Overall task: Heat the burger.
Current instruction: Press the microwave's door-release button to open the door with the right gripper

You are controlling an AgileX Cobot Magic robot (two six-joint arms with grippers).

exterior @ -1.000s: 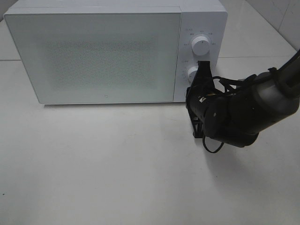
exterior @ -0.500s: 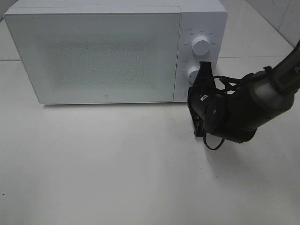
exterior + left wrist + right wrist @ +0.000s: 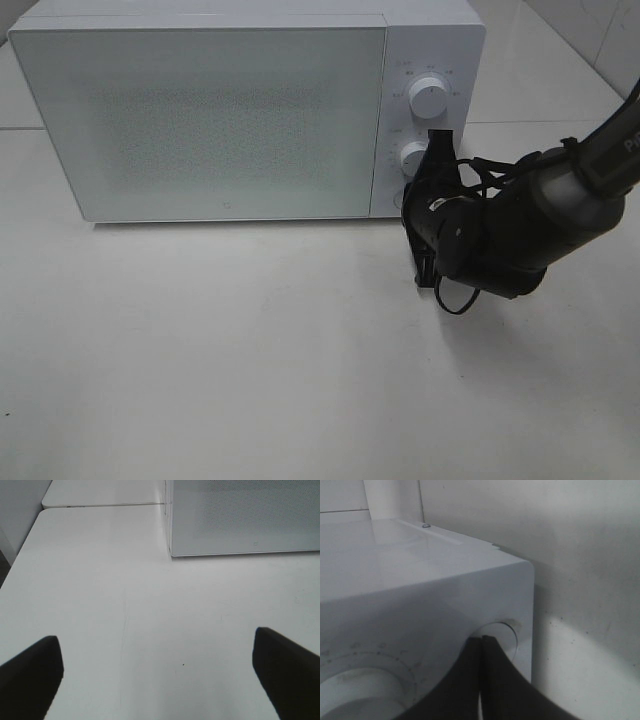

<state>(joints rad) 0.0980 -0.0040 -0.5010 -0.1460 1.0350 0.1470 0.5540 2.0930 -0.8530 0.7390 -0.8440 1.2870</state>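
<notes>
**Right end effector at the controls, burger out of sight**

The left end effector [image 3: 156,639], fingers wide apart, hangs over the table [image 3: 100,580], well away from the panel. There is one microwave [image 3: 200,110], its door [image 3: 210,60] shut. The burger shows in no view and is probably inside. There are two dials, the upper knob [image 3: 430,97] and the lower knob [image 3: 411,156]. The right end effector [image 3: 437,142], fingers pressed together, points into the panel just beside the lower knob, so it is the nearer arm.

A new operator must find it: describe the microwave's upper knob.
Start at the white microwave on the table. Its right-hand panel carries two round white knobs, one above the other. The upper knob is fully clear; the lower knob is partly hidden by the black right gripper.
</notes>
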